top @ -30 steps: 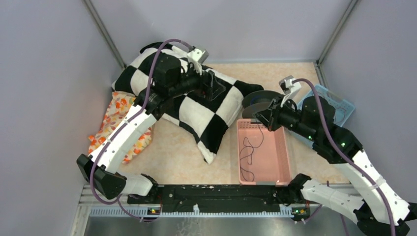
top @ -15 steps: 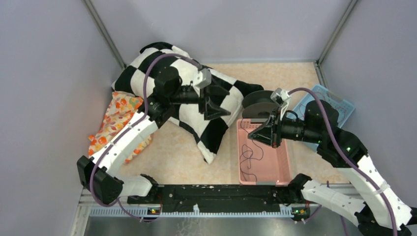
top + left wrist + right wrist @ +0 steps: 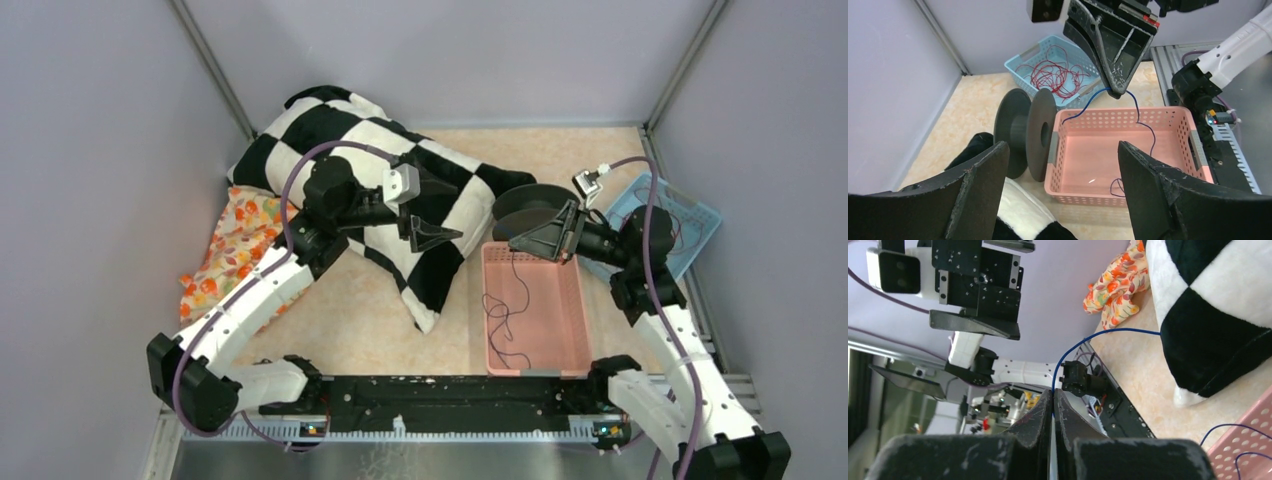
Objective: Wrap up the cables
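The cable [image 3: 511,305] is a thin dark blue wire lying in loose loops in the pink basket [image 3: 575,300]. One end rises to my right gripper [image 3: 514,243], which is shut on it above the basket's far left corner. The right wrist view shows the cable [image 3: 1088,340] arcing out from between the shut fingers [image 3: 1040,412]. In the left wrist view the cable [image 3: 1143,125] hangs from the right gripper [image 3: 1117,92] into the basket [image 3: 1128,117]. My left gripper [image 3: 450,212] hovers open and empty over the checkered pillow [image 3: 385,235], facing the basket. A black spool [image 3: 1028,132] stands against the basket's far end.
A blue basket [image 3: 700,215] holding tangled red wire [image 3: 1055,75] sits at the back right. An orange patterned cloth [image 3: 235,245] lies left of the pillow. The enclosure walls close in on both sides, and the arm bases line the near edge.
My right gripper turned above the basket, keeping hold of the cable. The left gripper swung down and right across the pillow toward the basket, staying open.
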Controlling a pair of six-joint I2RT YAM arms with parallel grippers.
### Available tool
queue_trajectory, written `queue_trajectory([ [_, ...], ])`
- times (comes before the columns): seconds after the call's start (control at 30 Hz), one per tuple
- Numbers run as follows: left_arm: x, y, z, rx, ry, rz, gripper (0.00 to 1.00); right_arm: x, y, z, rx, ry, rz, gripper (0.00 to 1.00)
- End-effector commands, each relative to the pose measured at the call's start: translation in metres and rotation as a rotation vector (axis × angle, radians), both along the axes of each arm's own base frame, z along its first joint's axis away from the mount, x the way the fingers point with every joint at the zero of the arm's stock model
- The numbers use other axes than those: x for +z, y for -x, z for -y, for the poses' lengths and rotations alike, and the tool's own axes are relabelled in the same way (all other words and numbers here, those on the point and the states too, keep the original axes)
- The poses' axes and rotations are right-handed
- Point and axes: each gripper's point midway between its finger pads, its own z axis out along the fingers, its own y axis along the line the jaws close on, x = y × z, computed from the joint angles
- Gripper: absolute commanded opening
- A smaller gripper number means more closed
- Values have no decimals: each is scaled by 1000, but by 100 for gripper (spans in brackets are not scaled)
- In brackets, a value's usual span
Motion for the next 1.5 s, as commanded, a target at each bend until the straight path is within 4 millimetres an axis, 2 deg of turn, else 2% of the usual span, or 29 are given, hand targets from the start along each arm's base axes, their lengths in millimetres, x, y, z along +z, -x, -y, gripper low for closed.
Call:
queue_trajectory([
  [0.0, 12, -16, 8, 18, 51, 72, 85, 31, 7, 12, 34, -123, 6, 0],
  [0.07, 3, -29, 17, 20, 49, 44, 85, 27, -5, 19, -16, -109, -64, 0],
  [0.17, -6, -59, 32, 67, 61, -24, 83, 6, -27, 30, -121, -34, -176, 0],
  [0.23, -10, -73, 43, 70, 60, -52, 83, 7, -37, 38, -176, -35, -197, 0],
  [0.3, -14, -83, 51, 62, 67, -77, 83, 4, -47, 40, -204, -39, -241, 0],
  [0.4, -19, -97, 63, 53, 85, -112, 83, -3, -76, 56, -322, -27, -289, 0],
  [0.53, -29, -115, 77, 47, 105, -160, 84, 0, -102, 62, -378, -28, -290, 0],
  [0.7, -42, -141, 95, 71, 116, -295, 76, -17, -132, 68, -424, 2, -327, 0],
  [0.8, -51, -153, 102, 94, 102, -397, 81, -28, -146, 71, -448, 2, -339, 0],
  [0.83, -56, -155, 104, 96, 96, -411, 87, -31, -150, 71, -458, 1, -344, 0],
  [0.87, -57, -155, 105, 91, 91, -419, 97, -35, -152, 72, -466, -7, -364, 0],
  [0.9, -59, -155, 106, 85, 86, -428, 98, -34, -155, 72, -463, -23, -361, 0],
  [1.1, -67, -141, 114, -30, 60, -357, 99, -40, -162, 69, -438, -39, -360, 0],
  [1.23, -81, -146, 122, -92, -8, -347, 99, -45, -167, 67, -413, -44, -358, 0],
  [1.47, -97, -148, 134, -162, -5, -382, 99, -50, -174, 65, -396, -50, -365, 0],
])
